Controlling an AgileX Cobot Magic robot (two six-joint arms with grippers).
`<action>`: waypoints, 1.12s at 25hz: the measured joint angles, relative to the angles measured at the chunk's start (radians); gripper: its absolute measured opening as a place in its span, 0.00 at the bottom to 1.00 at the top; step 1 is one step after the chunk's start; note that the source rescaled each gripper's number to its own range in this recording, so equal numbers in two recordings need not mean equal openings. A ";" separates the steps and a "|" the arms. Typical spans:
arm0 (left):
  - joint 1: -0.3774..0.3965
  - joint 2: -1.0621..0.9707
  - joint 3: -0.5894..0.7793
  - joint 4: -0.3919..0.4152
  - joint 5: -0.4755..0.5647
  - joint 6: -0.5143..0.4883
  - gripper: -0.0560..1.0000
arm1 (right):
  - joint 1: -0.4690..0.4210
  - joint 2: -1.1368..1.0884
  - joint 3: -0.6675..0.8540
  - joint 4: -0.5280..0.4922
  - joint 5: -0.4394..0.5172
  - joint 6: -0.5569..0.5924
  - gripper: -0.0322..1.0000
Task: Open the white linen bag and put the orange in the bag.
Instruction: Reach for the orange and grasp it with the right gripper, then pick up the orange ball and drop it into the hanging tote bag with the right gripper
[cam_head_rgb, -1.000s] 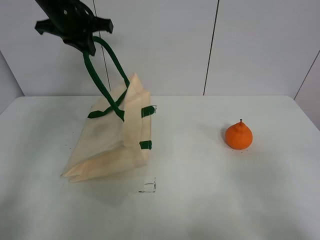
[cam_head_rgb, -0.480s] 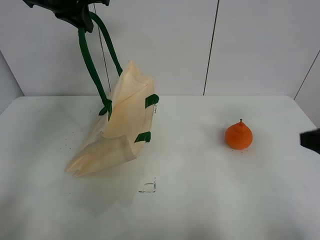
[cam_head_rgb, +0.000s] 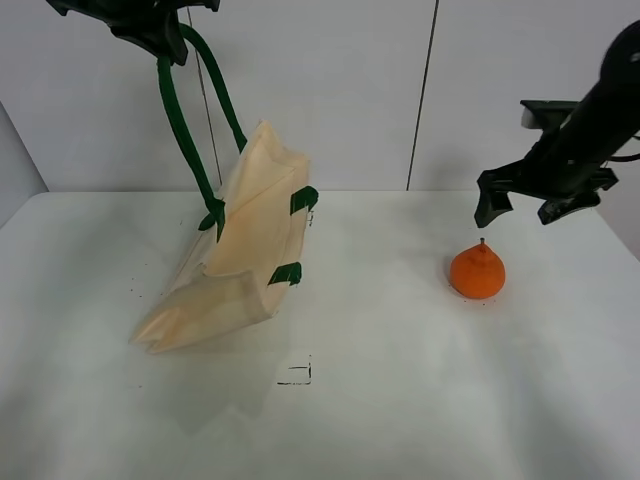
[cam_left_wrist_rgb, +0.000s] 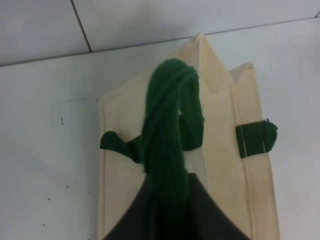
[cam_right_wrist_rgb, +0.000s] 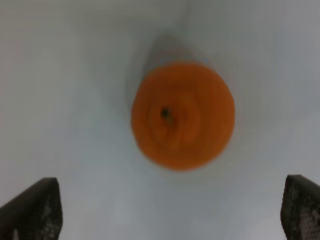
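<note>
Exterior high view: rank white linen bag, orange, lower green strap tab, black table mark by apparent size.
1. white linen bag
2. orange
3. lower green strap tab and black table mark: these look about alike, so not ranked.

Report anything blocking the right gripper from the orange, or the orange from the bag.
Nothing visible does. The open right gripper hangs above the orange; bare table separates the orange from the white linen bag.

We see bright, even light on the white table (cam_head_rgb: 420, 400); the white linen bag (cam_head_rgb: 250, 240) and the orange (cam_head_rgb: 477, 272) cast only faint, soft shadows. The right wrist view is blurred throughout; the left wrist's close green handle (cam_left_wrist_rgb: 167, 115) looks soft.
</note>
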 joint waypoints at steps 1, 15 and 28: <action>0.000 0.000 0.000 0.000 0.000 0.000 0.05 | 0.000 0.053 -0.039 0.003 0.015 -0.003 1.00; 0.000 0.000 0.000 0.000 0.000 0.000 0.05 | 0.000 0.332 -0.113 0.006 -0.064 -0.001 1.00; 0.000 0.000 0.000 0.000 0.000 0.000 0.05 | 0.000 0.306 -0.117 -0.002 -0.055 0.000 0.04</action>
